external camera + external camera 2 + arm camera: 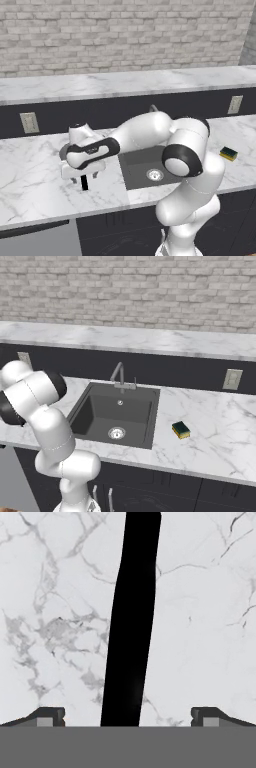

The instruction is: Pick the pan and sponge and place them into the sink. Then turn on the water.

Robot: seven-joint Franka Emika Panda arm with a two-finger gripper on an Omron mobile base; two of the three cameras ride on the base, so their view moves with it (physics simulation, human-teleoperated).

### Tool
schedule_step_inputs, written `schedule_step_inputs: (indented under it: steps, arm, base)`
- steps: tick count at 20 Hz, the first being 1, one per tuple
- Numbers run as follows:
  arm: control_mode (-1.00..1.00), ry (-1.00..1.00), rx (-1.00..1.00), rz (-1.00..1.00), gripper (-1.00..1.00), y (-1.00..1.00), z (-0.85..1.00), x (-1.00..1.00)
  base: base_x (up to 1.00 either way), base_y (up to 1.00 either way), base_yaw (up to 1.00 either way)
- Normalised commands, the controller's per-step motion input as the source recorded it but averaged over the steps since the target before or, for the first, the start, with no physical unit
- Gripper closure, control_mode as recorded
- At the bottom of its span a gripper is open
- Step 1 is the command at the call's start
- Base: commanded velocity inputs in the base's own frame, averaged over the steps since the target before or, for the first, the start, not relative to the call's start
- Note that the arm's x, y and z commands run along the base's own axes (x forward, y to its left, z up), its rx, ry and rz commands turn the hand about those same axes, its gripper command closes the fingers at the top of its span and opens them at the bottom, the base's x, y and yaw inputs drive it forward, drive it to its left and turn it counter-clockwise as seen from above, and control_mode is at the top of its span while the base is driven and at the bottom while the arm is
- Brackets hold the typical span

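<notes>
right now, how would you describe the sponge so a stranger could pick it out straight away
Find the dark grey square recessed sink set in the white marble counter. On the counter just right of the sink, apart from its rim, lies the small yellow rectangular sponge with a dark top face. It is the one spot of bright colour on the pale stone.

The counter (210, 426) looks like polished white marble with grey veining, smooth and faintly glossy. At centre frame the sink (95, 406) is a matt dark grey basin, stone-like or composite, with a shiny metal drain (116, 432) at its floor and a slim brushed-metal faucet (120, 376) behind. Right of it, the sponge (181, 430) looks soft and porous, yellow with a dark scouring top. In the hand view, the pan handle (132, 617) is flat matt black, without sheen. The back wall (125, 30) is rough pale brick. The arm (145, 132) is glossy white plastic with dark satin joints.
</notes>
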Motion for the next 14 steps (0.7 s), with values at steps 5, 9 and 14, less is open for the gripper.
schedule_step_inputs:
  steps: [5,9,14]
  arm:
    - [-1.0,-0.01,0.0,0.0,-1.0,0.0,-0.11,0.0]
    - [-1.0,-0.01,0.0,0.0,-1.0,0.02,-0.11,0.0]
    - [-1.0,-0.03,0.0,0.0,-1.0,0.05,-0.13,0.0]
  base:
    - [0.0,0.0,0.0]
    - [0.0,0.0,0.0]
    - [0.0,0.0,0.0]
